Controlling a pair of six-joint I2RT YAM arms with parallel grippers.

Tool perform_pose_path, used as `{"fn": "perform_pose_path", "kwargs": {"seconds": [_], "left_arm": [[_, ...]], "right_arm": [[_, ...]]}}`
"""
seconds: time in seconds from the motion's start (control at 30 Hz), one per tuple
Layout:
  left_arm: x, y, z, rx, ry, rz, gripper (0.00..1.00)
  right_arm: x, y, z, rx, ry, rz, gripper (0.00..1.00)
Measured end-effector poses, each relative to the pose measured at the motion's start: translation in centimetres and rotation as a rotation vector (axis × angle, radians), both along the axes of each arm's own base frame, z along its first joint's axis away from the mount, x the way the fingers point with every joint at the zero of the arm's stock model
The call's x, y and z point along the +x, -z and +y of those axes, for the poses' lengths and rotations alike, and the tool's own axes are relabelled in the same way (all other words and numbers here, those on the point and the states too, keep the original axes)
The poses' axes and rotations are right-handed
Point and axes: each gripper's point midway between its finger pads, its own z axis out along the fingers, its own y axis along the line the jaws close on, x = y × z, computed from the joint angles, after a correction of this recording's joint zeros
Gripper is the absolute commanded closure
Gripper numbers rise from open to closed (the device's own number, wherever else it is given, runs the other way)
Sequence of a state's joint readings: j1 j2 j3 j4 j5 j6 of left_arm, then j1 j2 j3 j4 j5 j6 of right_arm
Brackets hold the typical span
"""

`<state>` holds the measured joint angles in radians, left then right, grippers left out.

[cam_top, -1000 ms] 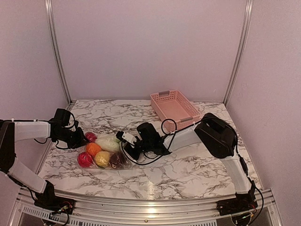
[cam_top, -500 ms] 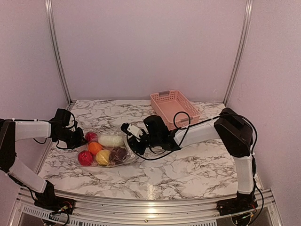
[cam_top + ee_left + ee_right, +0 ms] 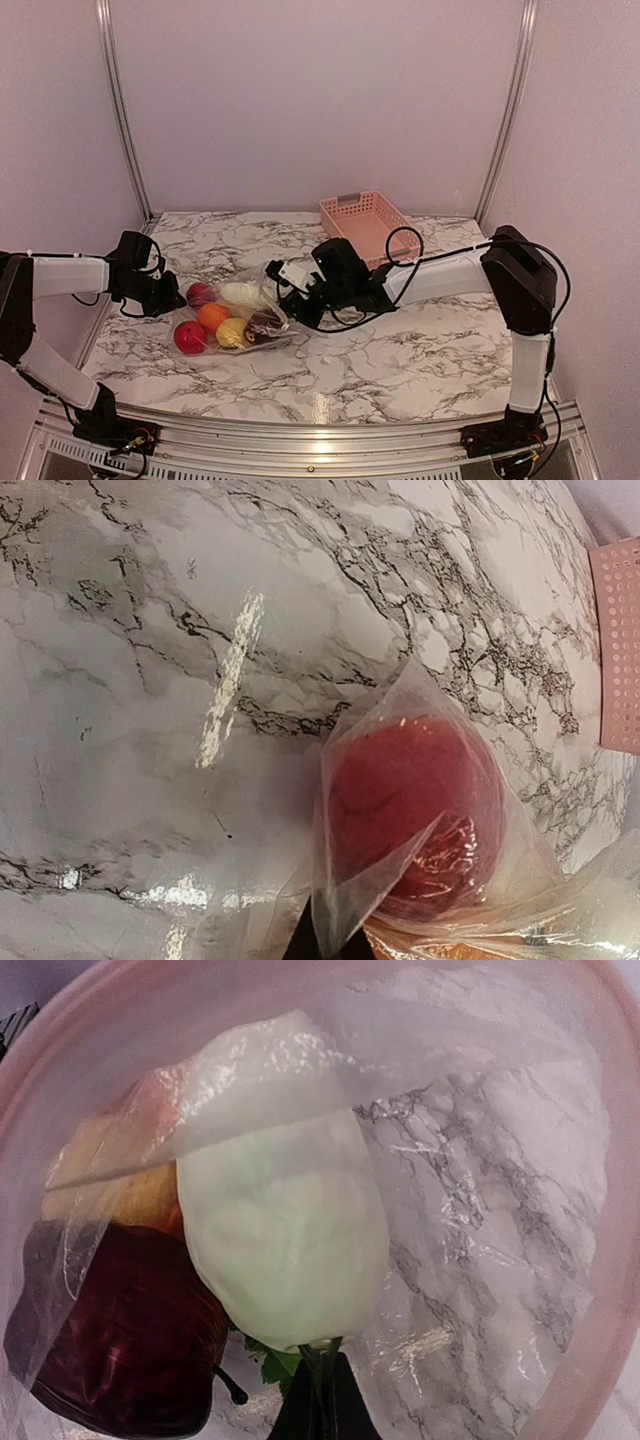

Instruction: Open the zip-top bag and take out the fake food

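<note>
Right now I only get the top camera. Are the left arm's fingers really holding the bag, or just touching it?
Observer: Holding it. In the left wrist view the left fingers pinch a thin corner of the zip-top bag, and a red fruit sits in the bag just past that corner.
Operator: What do the other arm's fingers have?
Observer: The right wrist view shows the right fingers shut on the bag's clear film, with a pale food piece just beyond them.
Operator: Is anything green in there?
Observer: Yes, a small green leafy bit peeks out under the pale piece, next to a dark maroon piece.
</note>
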<state>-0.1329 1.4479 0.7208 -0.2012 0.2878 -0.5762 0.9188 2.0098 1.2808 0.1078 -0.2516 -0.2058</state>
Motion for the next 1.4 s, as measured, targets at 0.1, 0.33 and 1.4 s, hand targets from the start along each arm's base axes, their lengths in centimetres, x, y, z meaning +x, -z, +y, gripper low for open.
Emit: {"fn": "perform_pose_path", "kwargs": {"seconds": [0.1,0.33,1.4], "left_arm": [[0.2,-0.1,-0.1,0.001,0.008,-0.011,1.00],[0.4,-0.5,-0.2,0.013,0.026,-0.044,1.00],[0.7,-0.8,-0.1,0.034,0.031,-0.078,1.00]], "right_arm": [[0.2,-0.3,0.1,-0.015,0.008,0.041,0.87],[2.2,-3.7,3.2,0.045,-0.002,0.071,0.97],[2.0,4.0,0.5,-0.161,-0.009,0.160,1.00]]}}
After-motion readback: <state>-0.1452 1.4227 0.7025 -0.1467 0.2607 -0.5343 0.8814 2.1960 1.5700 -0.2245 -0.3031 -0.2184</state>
